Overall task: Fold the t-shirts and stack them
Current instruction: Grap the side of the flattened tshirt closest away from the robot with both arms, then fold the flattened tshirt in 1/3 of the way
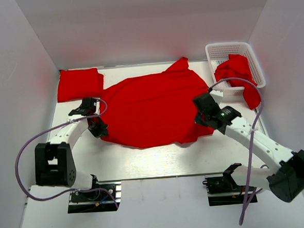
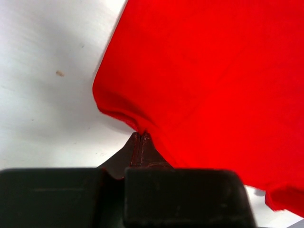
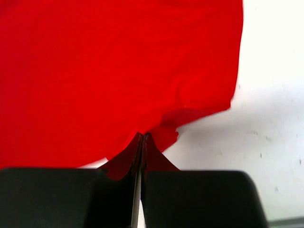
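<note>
One red t-shirt (image 1: 156, 106) lies spread out, slightly rumpled, across the middle of the white table (image 1: 160, 160). My left gripper (image 1: 98, 128) is at the shirt's left edge. In the left wrist view that gripper (image 2: 141, 134) is shut, pinching a fold of the t-shirt (image 2: 213, 80) hem. My right gripper (image 1: 200, 119) is at the shirt's right edge, and in its wrist view the gripper (image 3: 143, 135) is shut on the t-shirt (image 3: 118, 71) fabric. A folded red t-shirt (image 1: 79, 83) rests at the back left. Another crumpled t-shirt (image 1: 237, 70) hangs partly out of the basket.
A white lattice basket (image 1: 225, 46) stands at the back right corner. White walls close in the table at the left, back and right. Purple cables loop from both arms, and the arm bases sit at the near edge.
</note>
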You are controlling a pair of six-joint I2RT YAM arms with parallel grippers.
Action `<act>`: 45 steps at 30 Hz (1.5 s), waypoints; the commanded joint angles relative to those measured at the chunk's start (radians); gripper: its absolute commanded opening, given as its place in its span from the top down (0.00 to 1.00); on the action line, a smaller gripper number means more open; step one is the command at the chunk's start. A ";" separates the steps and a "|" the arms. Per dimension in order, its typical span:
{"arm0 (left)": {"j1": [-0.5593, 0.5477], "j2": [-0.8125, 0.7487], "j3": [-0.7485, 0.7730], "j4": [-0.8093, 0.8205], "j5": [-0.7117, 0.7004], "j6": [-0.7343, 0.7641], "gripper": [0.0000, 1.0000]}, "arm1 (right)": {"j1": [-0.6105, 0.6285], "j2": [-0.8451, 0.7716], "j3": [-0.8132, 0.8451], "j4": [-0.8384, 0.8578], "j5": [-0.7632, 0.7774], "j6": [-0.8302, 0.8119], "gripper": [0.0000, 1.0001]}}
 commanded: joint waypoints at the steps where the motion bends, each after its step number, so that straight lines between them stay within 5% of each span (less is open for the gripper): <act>1: 0.008 0.030 0.062 -0.011 -0.019 -0.036 1.00 | -0.027 0.061 0.077 0.100 0.114 -0.028 1.00; 17: 0.017 0.023 0.169 -0.074 -0.227 -0.199 1.00 | -0.162 0.273 0.235 0.222 0.038 -0.165 1.00; 45: 0.035 0.194 0.231 0.083 -0.226 -0.199 1.00 | -0.268 0.543 0.454 0.342 -0.114 -0.410 1.00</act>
